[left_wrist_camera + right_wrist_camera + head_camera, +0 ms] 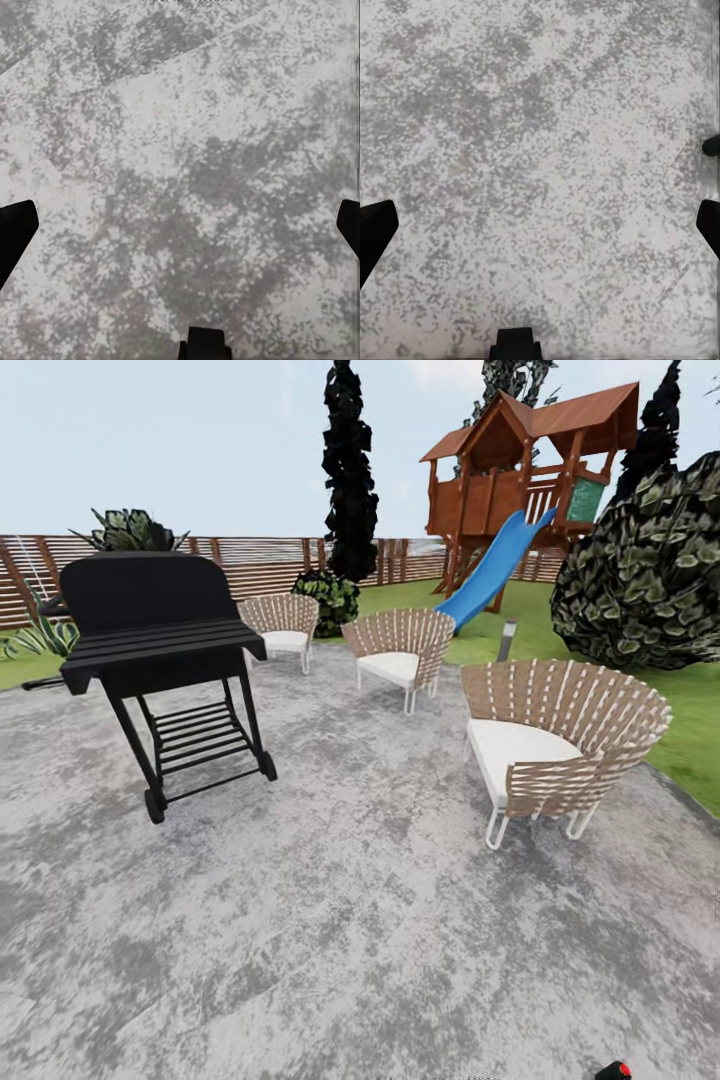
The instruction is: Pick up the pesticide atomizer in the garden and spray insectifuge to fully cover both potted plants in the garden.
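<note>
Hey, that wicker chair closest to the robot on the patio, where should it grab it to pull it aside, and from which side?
Probably the top rim of the nearest wicker chair, reached from above behind its curved back. The rim is a thin, exposed band, with gaps in the weave under it for a finger. The cushion and thin white legs offer less hold.

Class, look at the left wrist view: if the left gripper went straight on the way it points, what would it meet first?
Most likely the grey paved patio: the left gripper, fingers wide apart, points at bare paving with nothing between. How far off is unclear.
</note>
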Robot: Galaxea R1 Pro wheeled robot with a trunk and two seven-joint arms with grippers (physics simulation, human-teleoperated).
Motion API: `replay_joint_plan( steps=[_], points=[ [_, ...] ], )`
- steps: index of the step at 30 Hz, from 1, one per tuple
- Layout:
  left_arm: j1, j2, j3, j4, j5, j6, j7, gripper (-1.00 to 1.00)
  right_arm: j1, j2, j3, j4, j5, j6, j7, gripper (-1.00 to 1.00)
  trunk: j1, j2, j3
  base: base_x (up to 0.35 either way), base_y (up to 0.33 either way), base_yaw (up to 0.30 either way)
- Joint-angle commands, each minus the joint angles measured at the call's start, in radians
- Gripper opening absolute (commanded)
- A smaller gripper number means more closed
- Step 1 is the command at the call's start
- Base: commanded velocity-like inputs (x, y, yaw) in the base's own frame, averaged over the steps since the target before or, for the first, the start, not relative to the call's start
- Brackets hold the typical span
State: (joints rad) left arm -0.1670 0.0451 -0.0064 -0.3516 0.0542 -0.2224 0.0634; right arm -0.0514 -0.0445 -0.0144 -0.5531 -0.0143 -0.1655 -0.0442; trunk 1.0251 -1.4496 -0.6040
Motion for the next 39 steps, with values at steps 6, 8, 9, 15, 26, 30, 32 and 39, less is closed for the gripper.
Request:
replay_joint_plan(
  steps=[6, 8, 9, 15, 26, 30, 32, 39],
  points=[
    [0.0, -0.001, -0.001, 0.0, 0.006, -0.003, 0.001, 1.0, -0.001, 0.0, 0.001, 0.001, -0.002, -0.003, -0.002, 1.0, 0.0, 0.0, -0.005, 0.0, 0.0, -0.266],
    [0.0, -0.001, -0.001, 0.001, 0.006, -0.003, 0.001, 1.0, -0.001, 0.0, 0.001, 0.001, -0.001, -0.003, -0.002, 1.0, 0.0, 0.0, -0.007, 0.0, 0.0, -0.266],
    [0.0, -0.001, -0.001, 0.001, 0.006, -0.003, 0.001, 1.0, -0.001, 0.0, 0.001, 0.001, -0.002, -0.003, -0.002, 1.0, 0.0, 0.0, -0.008, 0.0, 0.0, -0.266],
    [0.0, -0.001, -0.001, 0.001, 0.006, -0.003, 0.001, 1.0, -0.001, 0.0, 0.001, 0.001, -0.002, -0.003, -0.002, 1.0, 0.0, 0.0, -0.012, 0.0, 0.0, -0.266],
    [0.0, -0.001, -0.001, 0.0, 0.006, -0.003, 0.001, 1.0, -0.001, 0.0, 0.001, 0.001, -0.002, -0.003, -0.002, 1.0, 0.0, 0.0, -0.02, 0.0, 0.0, -0.266],
    [0.0, -0.001, -0.001, 0.0, 0.006, -0.003, 0.001, 1.0, -0.001, 0.0, 0.001, 0.001, -0.002, -0.003, -0.002, 1.0, 0.0, 0.0, -0.023, 0.0, 0.0, -0.266],
    [0.0, -0.001, -0.002, 0.0, 0.005, -0.003, 0.001, 1.0, -0.001, 0.0, 0.001, 0.001, -0.002, -0.003, -0.002, 1.0, 0.0, 0.0, -0.025, 0.0, -0.015, -0.266],
    [0.0, -0.002, -0.003, 0.0, 0.004, -0.003, 0.001, 1.0, -0.001, 0.0, 0.001, 0.001, -0.002, -0.003, -0.002, 1.0, 0.0, 0.0, -0.03, 0.0, -0.204, -0.266]
  ],
)
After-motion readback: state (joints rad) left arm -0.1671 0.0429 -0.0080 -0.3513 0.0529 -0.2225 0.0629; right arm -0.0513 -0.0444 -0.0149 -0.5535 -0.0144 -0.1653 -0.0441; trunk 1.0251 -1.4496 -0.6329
